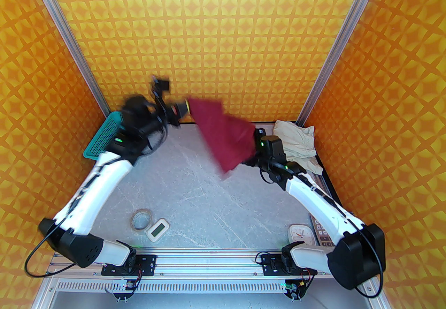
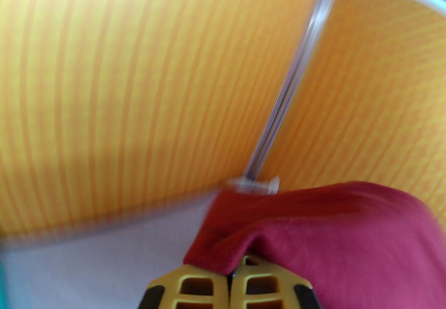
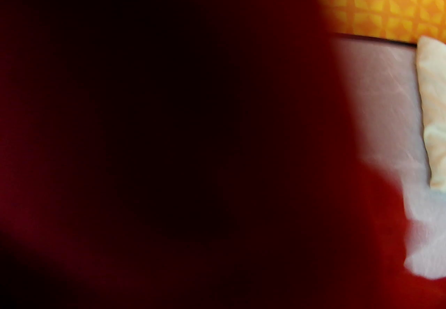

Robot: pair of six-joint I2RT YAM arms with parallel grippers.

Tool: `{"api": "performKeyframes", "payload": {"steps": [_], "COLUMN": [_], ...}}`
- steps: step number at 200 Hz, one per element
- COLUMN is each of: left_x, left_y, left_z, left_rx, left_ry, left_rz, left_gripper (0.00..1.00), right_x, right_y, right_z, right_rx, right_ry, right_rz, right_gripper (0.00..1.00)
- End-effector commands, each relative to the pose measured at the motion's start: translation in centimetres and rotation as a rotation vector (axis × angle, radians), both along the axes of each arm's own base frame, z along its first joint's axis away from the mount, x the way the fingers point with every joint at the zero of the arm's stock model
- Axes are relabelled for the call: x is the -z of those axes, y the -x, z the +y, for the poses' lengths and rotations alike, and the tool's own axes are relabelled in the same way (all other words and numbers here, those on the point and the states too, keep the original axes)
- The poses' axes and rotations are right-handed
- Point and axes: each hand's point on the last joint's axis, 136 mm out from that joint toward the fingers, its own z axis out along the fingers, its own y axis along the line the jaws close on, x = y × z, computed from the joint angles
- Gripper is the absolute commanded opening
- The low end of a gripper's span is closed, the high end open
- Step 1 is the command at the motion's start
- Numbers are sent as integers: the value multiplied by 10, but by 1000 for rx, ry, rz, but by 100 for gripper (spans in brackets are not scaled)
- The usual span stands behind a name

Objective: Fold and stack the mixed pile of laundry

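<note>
Top external view has the dark red T-shirt [image 1: 226,133] strung in the air across the centre of the frame. It hangs between the left claw [image 1: 184,107] at upper centre-left and the right arm's wrist [image 1: 273,147] at centre right, with a loose tail drooping toward the counter [image 1: 195,196]. In the left wrist view the yellow fingers [image 2: 167,283] are pinched fully together on a fold of the shirt's edge. The right claw is buried behind the cloth (its own camera is nearly blanketed in red), so I cannot tell how wide it stands or whether it holds anything. The cream piece [image 1: 299,143] lies crumpled at the right, by the back corner, just beside that wrist.

The left pinch takes only a little hem, and that arm is smeared by blur. A sharp tug could pull the cloth free and drop it in a heap. The tail might also snag the cream piece or drape over the right arm.

The teal basket [image 1: 104,136] crowds the left arm at the left edge, and the back wall is close behind the left claw. The counter's middle is bare, while the tape roll [image 1: 141,219] and clock [image 1: 299,232] keep to the bottom of the frame.
</note>
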Motion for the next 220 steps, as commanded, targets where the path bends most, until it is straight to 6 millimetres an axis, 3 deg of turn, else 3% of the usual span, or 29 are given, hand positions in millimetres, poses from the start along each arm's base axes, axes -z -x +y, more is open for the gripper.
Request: {"api": "performKeyframes", "payload": {"steps": [1, 15, 26, 40, 67, 105, 126, 154, 183, 205, 220], "left_x": [112, 165, 197, 217, 228, 246, 266, 293, 316, 322, 326], "left_y": [0, 8, 16, 26, 48, 105, 141, 177, 193, 190, 184], "left_z": [5, 18, 33, 47, 55, 34, 18, 9, 18, 34, 41], "left_rx": [-60, -111, -167, -210, -204, -83, -2, 37, 20, -35, -73], "left_ry": [-4, -65, -121, -180, -249, -380, -463, -577, -674, -765, -805], "left_rz": [217, 305, 365, 400, 457, 551, 605, 673, 710, 717, 719], "left_gripper": [4, 28, 54, 64, 67, 72, 72, 74, 76, 76, 76], "right_x": [30, 58, 76, 93, 109, 125, 130, 119, 123, 133, 147], "right_y": [25, 41, 52, 64, 70, 59, 44, 14, -13, -25, -29], "right_z": [-19, -30, -37, -35, -27, -27, -26, -14, 1, 17, 17], "right_rx": [47, 78, 102, 93, 71, 96, 97, 74, 37, 1, 6], "right_ry": [75, 119, 139, 128, 88, -42, -148, -191, -192, -138, -103], "right_rz": [95, 180, 250, 315, 397, 507, 539, 509, 524, 538, 570], "right_gripper": [64, 64, 65, 65, 67, 69, 68, 67, 68, 68, 66]}}
